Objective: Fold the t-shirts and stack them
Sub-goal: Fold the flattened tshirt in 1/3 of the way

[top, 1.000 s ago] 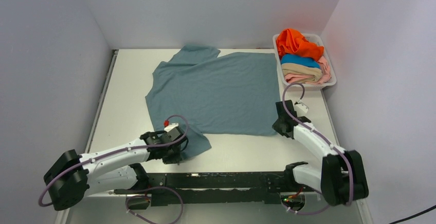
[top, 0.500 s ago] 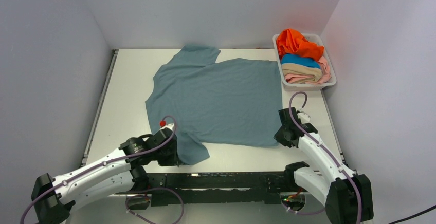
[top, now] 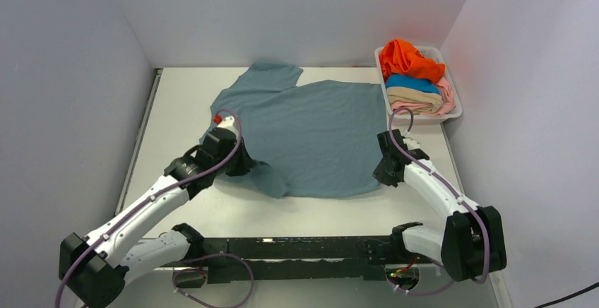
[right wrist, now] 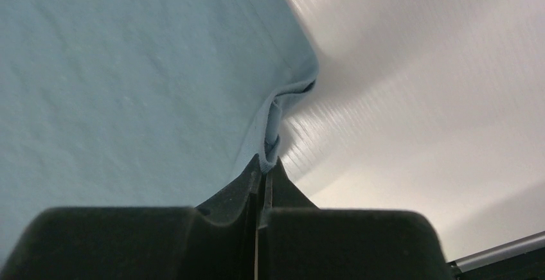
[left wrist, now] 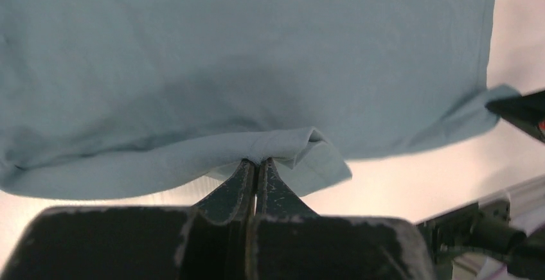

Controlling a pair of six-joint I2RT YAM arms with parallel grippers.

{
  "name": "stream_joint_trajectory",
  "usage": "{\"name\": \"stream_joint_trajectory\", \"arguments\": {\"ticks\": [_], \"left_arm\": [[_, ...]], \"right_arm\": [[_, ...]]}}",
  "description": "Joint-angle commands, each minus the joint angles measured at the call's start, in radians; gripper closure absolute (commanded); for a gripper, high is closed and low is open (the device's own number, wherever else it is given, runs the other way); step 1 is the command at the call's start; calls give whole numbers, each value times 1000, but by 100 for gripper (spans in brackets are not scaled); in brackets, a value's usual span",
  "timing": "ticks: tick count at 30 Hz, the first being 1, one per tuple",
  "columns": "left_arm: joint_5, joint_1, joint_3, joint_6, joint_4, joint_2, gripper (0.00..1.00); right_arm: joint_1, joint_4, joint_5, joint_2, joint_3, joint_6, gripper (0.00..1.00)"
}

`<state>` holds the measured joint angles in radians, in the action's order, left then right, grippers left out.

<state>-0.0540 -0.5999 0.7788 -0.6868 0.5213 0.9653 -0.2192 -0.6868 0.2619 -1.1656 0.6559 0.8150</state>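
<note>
A dusty grey-blue t-shirt (top: 311, 128) lies spread on the table, its near left part folded over. My left gripper (top: 244, 164) is shut on its near sleeve; in the left wrist view the cloth (left wrist: 193, 68) bunches at my gripper (left wrist: 257, 162). My right gripper (top: 381, 174) is shut on the shirt's near right hem corner, seen pinched in the right wrist view (right wrist: 265, 162) with the shirt (right wrist: 128, 87) stretching away to the left. Orange (top: 406, 57), bright blue (top: 410, 81), tan (top: 417, 95) and pale pink (top: 413, 107) t-shirts sit piled in the basket.
The white plastic basket (top: 455, 114) stands at the back right, close beyond my right arm. White walls enclose the table on three sides. A black rail (top: 318, 248) runs along the near edge between the arm bases.
My left gripper has carried the sleeve away from the near edge, up and over the shirt's left part. My right gripper dipped toward the near edge, then returned farther out with the hem corner.
</note>
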Motion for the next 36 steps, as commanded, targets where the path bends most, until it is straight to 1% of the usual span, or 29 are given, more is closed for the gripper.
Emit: {"name": "stream_joint_trajectory", "arguments": {"ticks": [1,5,7,11,16,23,27,31,33,35,36], "left_arm": [[-28,91,97,108,-87,62,100],[-42,175,153,143,-113,134,100],[-23,212,180,171,-129,175,100],[40,281,227,229,-173,255,100],[140,348,281,328,-223,344,100],[221,403,376,446,-284,469,100],[207,410,430,486,-285,534,100],[193,425,471,491,-284,602,100],[200,439,488,484,-285,642,100],[218,452,516,474,-289,689,100],[228,458,538,472,-289,718,97]], "right_arm": [[-2,31,64,-65,107,-11,100],[0,22,89,-145,174,-20,100],[4,15,111,-174,204,-16,100],[11,0,170,-229,266,-8,100],[20,-10,187,-316,343,-15,100],[30,3,211,-398,412,-13,100],[33,28,217,-415,415,-4,99],[38,78,231,-437,413,-3,99],[40,96,220,-457,434,-26,97],[41,66,226,-487,483,-36,93],[39,50,236,-498,502,-37,91]]}}
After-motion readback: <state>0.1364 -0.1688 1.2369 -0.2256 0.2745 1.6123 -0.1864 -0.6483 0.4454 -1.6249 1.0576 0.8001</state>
